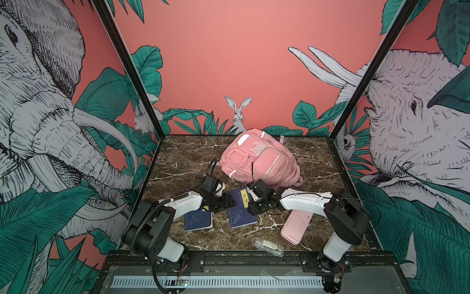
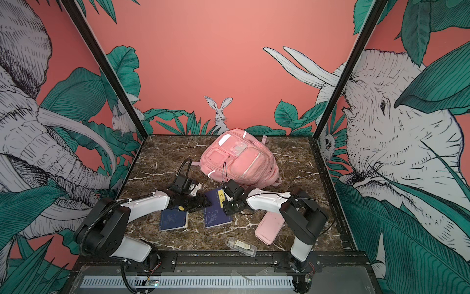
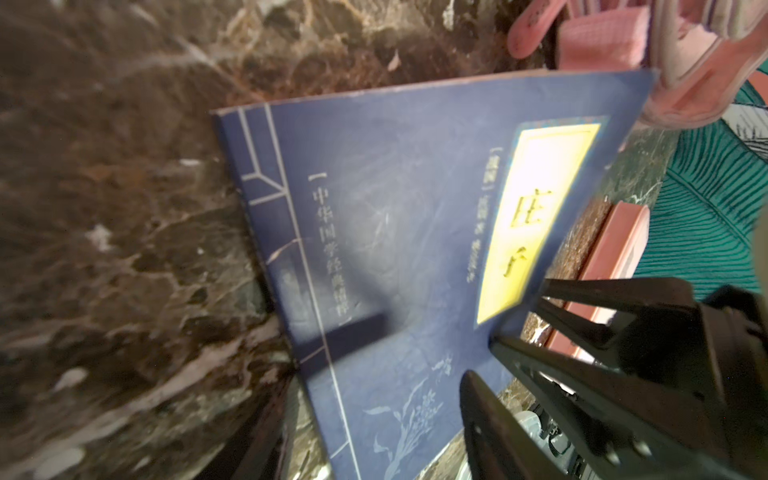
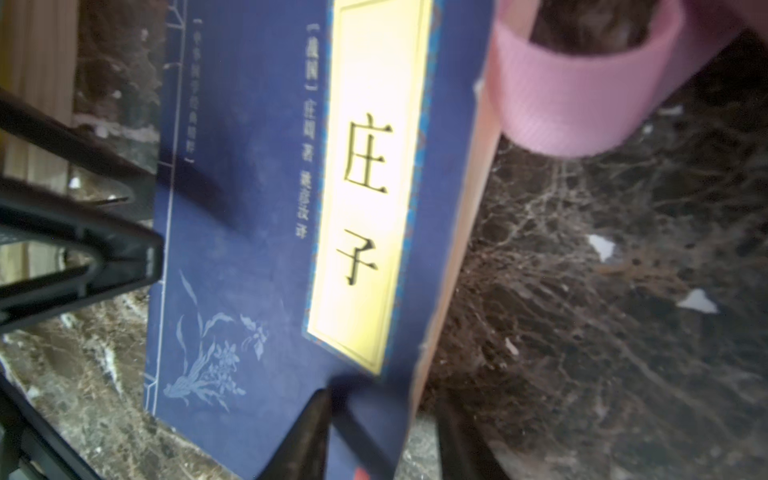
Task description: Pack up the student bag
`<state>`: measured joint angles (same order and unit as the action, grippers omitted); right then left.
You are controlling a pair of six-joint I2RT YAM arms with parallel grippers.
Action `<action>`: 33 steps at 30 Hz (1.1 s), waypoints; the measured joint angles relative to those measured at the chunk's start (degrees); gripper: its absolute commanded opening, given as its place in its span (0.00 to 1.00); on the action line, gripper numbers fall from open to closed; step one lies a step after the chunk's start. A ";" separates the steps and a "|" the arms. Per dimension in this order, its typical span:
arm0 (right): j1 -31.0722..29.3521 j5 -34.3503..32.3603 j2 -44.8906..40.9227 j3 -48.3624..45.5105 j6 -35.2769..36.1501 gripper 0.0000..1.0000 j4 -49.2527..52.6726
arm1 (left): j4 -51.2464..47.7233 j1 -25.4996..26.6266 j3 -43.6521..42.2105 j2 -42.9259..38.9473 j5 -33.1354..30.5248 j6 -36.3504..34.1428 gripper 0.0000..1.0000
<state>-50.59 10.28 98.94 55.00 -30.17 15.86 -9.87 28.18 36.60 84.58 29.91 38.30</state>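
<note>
While the student bag [image 1: 256, 160] is sitting mid-frame, you are seemingly only starting: your left pincer [image 3: 378, 378] is gaping beside the blue book [image 1: 241, 208], your right pincer [image 4: 382, 411] is straddling its edge, grip impossible to tell; every visible item is lying outside.

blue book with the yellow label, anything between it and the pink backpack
Nothing lies on the marble table between the blue book and the student bag; only the bag's own pink strap loop sits by one corner of the book. But in both top views no open mouth shows on the bag.
</note>
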 measured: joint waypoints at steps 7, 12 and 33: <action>0.28 0.04 0.68 0.37 -0.13 0.28 -0.11 | 3.13 -0.39 -1.64 -0.15 0.90 0.11 0.56; 0.79 1.38 0.98 0.39 -0.13 0.28 -0.15 | 8.39 -0.44 -3.37 -0.07 2.34 1.42 0.56; 0.59 5.46 0.28 -1.09 -0.70 0.62 -5.81 | 11.19 2.75 -2.12 -2.25 5.20 -1.95 0.00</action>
<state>-50.00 15.75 99.22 53.91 -30.87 10.04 1.32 30.94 34.48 82.32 35.11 36.36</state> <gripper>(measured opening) 0.589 0.115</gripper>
